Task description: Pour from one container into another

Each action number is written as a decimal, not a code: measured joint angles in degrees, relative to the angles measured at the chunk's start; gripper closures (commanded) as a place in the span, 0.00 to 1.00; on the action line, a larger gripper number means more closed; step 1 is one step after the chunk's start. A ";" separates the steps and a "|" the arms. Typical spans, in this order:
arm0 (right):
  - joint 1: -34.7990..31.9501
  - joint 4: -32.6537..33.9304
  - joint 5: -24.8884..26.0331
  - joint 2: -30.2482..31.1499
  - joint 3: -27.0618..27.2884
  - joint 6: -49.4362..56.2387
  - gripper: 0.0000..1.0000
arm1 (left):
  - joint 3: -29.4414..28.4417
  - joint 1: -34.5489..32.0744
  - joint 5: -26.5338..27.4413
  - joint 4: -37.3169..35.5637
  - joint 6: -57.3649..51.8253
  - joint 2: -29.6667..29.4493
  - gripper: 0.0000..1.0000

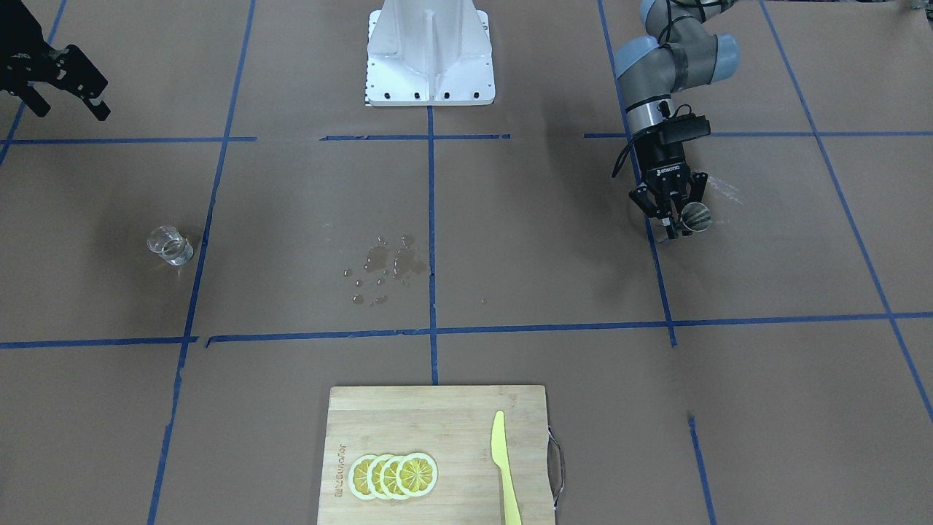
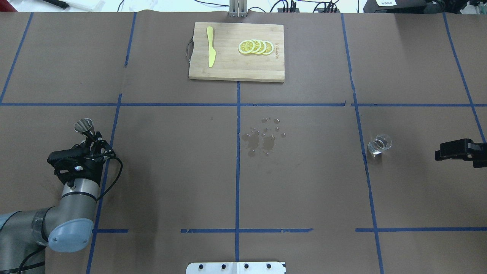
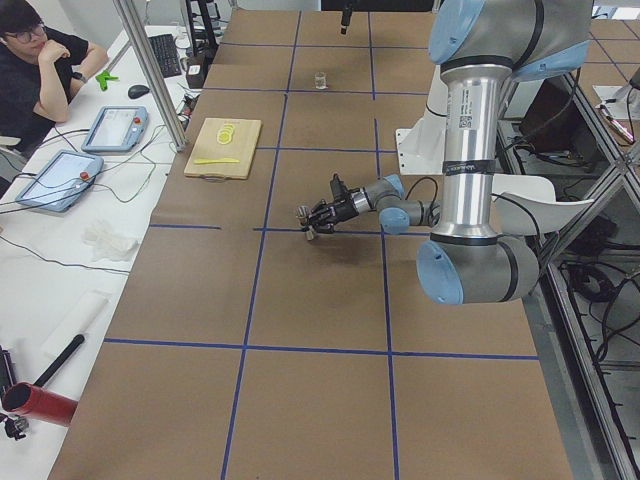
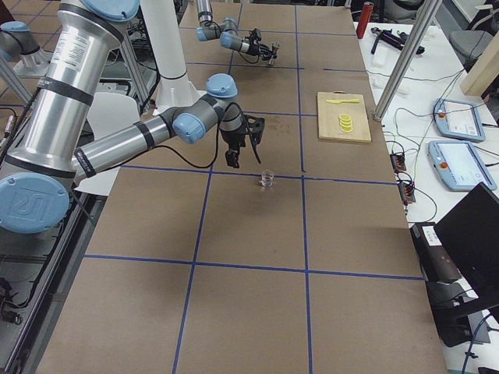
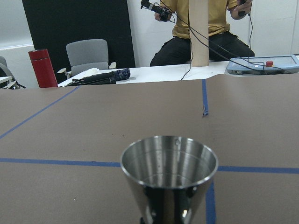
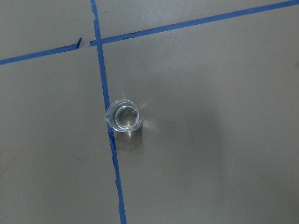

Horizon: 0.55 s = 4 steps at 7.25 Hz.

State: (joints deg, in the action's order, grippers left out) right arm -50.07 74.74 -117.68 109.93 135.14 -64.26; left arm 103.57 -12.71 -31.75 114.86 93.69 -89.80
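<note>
Front view: left gripper (image 1: 676, 224) clamps jigger (image 1: 697, 215) at the waist; right gripper (image 1: 69, 102) spread, empty.
Overhead: cup (image 2: 379, 144) stands free on the right side, apart from both.
Left wrist: jigger upright, mouth up.
Right wrist: cup's axis vertical, spout toward tape (image 6: 101, 70). Glass probably light, slick, breakable; grasp mid-wall.

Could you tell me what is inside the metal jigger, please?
The jigger shows only bare, shiny inner wall below its rim; no liquid is visible. Its near rim hides the cup's bottom.
</note>
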 measured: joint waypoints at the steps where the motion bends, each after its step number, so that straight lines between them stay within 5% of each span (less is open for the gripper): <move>1: 3.25 -0.40 3.25 -0.20 0.25 -2.58 0.00 | 1.65 -0.01 -0.11 0.07 -0.86 -0.04 1.00; 4: 13.91 -4.00 15.32 -0.32 0.39 -9.79 0.00 | 4.88 -0.19 -0.26 0.41 -4.48 -1.90 1.00</move>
State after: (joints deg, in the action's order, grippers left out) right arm -36.15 70.74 -102.37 109.60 135.53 -74.05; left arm 108.46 -12.90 -32.01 115.28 89.21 -91.70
